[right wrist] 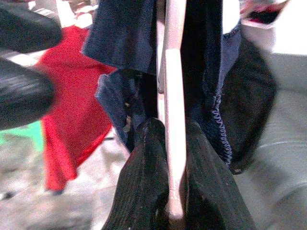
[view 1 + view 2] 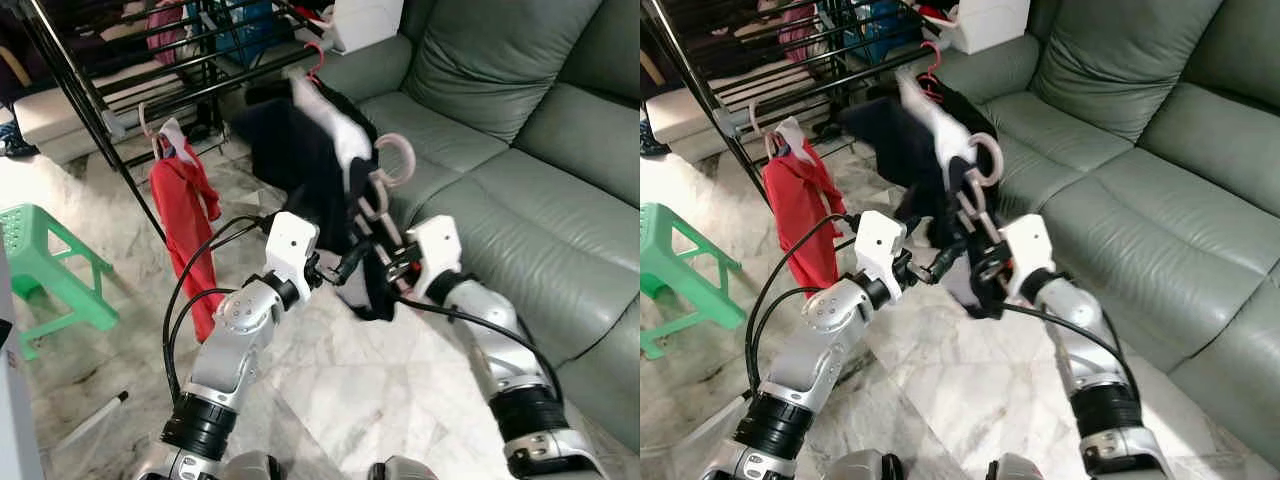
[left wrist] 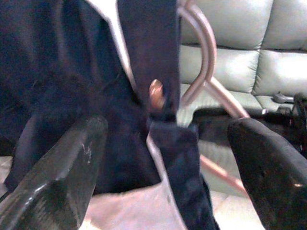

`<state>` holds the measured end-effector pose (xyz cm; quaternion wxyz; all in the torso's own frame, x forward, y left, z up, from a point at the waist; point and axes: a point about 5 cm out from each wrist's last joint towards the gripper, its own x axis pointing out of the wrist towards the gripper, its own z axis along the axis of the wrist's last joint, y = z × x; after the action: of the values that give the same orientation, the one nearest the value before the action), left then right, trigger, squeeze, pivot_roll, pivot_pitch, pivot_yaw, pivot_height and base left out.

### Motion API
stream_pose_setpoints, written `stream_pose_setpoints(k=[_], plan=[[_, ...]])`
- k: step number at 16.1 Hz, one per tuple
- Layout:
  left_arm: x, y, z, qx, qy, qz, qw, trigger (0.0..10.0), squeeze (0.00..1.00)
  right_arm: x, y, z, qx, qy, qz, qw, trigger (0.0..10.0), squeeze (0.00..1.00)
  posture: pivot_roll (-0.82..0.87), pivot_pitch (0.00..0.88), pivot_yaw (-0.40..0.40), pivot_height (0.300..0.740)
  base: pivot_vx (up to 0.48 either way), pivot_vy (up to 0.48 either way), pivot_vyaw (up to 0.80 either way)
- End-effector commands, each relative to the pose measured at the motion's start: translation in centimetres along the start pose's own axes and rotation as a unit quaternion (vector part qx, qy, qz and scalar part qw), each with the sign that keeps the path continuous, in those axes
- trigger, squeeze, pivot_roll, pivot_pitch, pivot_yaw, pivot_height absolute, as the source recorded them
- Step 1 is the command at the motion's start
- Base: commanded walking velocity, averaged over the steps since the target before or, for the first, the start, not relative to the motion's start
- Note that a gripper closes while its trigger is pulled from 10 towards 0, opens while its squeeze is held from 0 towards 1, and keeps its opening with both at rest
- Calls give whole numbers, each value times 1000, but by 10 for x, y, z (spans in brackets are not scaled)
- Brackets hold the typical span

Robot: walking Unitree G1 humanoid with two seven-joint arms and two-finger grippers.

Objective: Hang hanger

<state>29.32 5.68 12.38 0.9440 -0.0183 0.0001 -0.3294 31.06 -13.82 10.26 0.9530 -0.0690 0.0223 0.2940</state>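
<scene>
Two silver arms reach forward over the marble floor. Right end effector clamped on the pink plastic hanger, which carries a dark navy garment with a white panel, held in the air just in front of the green sofa. Left end effector spread wide, fingers either side of the navy cloth. Beyond: black drying rack with a red garment hanging from it; green plastic stool beside it.
</scene>
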Motion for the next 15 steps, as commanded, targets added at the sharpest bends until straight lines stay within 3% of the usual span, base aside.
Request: stream_pose_setpoints(k=[1, 5, 6, 7, 8, 9, 12, 15], plan=[[2, 2, 7, 13, -5, 3, 1000, 10000, 0, 6, 7, 13, -8, -22, 28, 999, 10000, 0, -64, 35, 43, 740, 0, 0, 0], [1, 5, 6, 18, -3, 22, 1000, 10000, 0, 6, 19, 9, -2, -14, 61, 998, 10000, 0, -63, 37, 37, 740, 0, 0, 0], [0, 13, 4, 30, 2, 47, 998, 10000, 0, 5, 24, 12, 6, -16, 80, 997, 10000, 0, -63, 37, 37, 740, 0, 0, 0], [-1, 17, 3, 33, 2, 55, 998, 8275, 0, 4, 27, 13, 7, -16, 90, 996, 10000, 0, -64, 36, 36, 740, 0, 0, 0], [-2, 22, 4, 39, -1, 66, 997, 431, 0, 1, 27, 13, 1, -13, 98, 995, 10000, 0, -64, 36, 36, 740, 0, 0, 0], [-3, 25, 4, 45, -1, 72, 996, 0, 0, 0, 27, 12, -4, -11, 100, 995, 10000, 0, -64, 36, 36, 740, 0, 0, 0], [-7, 43, 7, 73, -2, 110, 991, 0, 0, -11, 18, 10, -16, 2, 99, 995, 10000, 0, -67, 31, 36, 740, 0, 0, 0], [-9, 51, 8, 81, -4, 122, 989, 0, 0, -14, 12, 9, -16, 8, 93, 996, 10000, 0, -68, 29, 35, 740, 0, 0, 0]])
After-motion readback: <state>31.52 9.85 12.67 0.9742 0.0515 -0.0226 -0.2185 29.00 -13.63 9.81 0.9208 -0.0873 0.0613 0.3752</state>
